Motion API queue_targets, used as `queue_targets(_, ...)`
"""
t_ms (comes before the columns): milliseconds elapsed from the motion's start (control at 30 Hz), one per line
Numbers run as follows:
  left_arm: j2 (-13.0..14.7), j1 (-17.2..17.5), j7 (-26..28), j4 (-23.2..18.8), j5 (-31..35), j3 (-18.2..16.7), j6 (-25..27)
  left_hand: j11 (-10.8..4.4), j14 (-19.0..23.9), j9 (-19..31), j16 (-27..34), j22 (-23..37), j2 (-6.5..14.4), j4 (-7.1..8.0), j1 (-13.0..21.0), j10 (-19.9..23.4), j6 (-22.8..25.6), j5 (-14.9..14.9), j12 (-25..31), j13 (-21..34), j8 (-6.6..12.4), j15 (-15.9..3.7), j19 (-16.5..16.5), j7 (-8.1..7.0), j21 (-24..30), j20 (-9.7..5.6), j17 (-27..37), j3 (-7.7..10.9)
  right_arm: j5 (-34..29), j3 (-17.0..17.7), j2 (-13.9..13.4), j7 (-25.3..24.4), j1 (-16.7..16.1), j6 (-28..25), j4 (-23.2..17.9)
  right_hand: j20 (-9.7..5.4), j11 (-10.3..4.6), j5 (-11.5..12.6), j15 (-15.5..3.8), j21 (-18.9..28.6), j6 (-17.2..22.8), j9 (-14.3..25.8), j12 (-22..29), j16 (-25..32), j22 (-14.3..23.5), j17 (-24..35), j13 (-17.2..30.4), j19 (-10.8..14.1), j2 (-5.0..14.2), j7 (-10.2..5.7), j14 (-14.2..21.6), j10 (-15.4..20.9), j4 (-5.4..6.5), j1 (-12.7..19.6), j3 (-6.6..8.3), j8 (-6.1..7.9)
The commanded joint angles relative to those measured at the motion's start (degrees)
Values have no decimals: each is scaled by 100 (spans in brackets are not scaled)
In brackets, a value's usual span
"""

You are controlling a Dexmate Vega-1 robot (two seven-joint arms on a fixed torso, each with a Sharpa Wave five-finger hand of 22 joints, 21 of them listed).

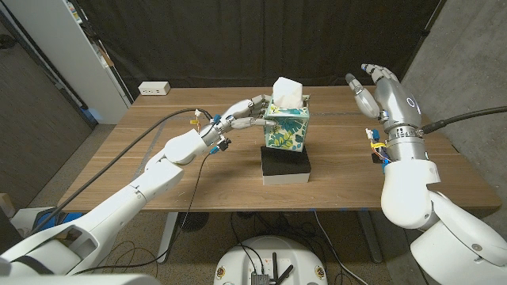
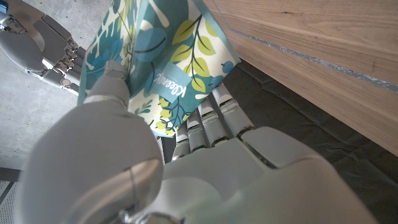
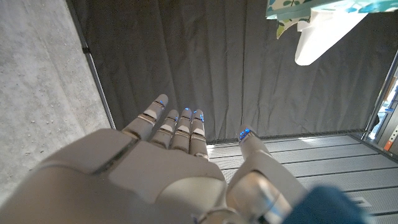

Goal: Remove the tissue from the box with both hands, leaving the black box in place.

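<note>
A tissue box [image 1: 287, 129] printed with teal and green leaves is held above a black box [image 1: 286, 165] at the table's middle. A white tissue [image 1: 287, 93] sticks up from its top. My left hand [image 1: 242, 112] grips the tissue box from its left side, fingers against the wall near the top; the left wrist view shows the fingers [image 2: 208, 121] pressed on the leafy tissue box [image 2: 161, 56]. My right hand [image 1: 375, 89] is raised to the right of the box, apart from it, fingers spread and holding nothing. The tissue [image 3: 323, 34] and a corner of the tissue box [image 3: 298, 9] show in the right wrist view.
The wooden table [image 1: 127, 158] carries the black box. A white power strip [image 1: 155, 89] lies at the back left corner. A black curtain [image 1: 238, 39] hangs behind the table. A cable [image 1: 150, 131] runs along my left arm.
</note>
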Motion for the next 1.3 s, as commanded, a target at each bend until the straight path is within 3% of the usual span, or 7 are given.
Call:
queue_targets(33, -134, -194, -159, 286, -78, 80, -85, -11, 23, -3, -3, 14, 4, 3, -38, 32, -19, 45, -11, 27, 43, -917, 275, -15, -9, -576, 13, 70, -847, -925, 16, 494, 798, -695, 176, 8, -5, -10, -248, 47, 82, 12, 61, 51, 18, -9, 23, 79, 222, -24, 62, 96, -19, -23, 18, 48)
queue_targets(433, -232, -358, -285, 474, -110, 138, -153, -2, 22, -6, -5, 14, 4, -2, -49, 33, -22, 46, -15, 34, 50, -914, 275, -13, -20, -573, 12, 88, -1153, -1025, 157, 624, 840, -662, 248, 26, -13, -11, -249, 63, 93, 16, 57, 60, 20, -13, 26, 138, 226, -20, 86, 113, -28, -10, 23, 42)
queue_targets(767, -297, -443, -306, 570, -94, 173, -153, -6, 22, -9, -6, 15, 7, -1, -59, 24, -28, 46, -22, 38, 52, -919, 278, -12, -24, -574, 12, 98, -1188, -916, 236, 793, 828, -288, 332, 46, -3, -12, -247, 57, 114, 18, 51, 66, 22, -15, 29, 141, 229, -57, 102, 121, -35, 3, 27, 42)
queue_targets(1300, -346, -521, -323, 632, -76, 207, -142, -10, 22, -21, -7, 15, -3, -14, -67, 32, -29, 45, -25, 47, 60, -920, 285, -10, -36, -573, 10, 121, -1498, -1010, 327, 1554, 1234, 195, 508, 50, -6, -13, -245, 51, 118, 21, 46, 69, 24, -19, 32, 149, 229, -60, 112, 136, -49, 22, 33, 33)
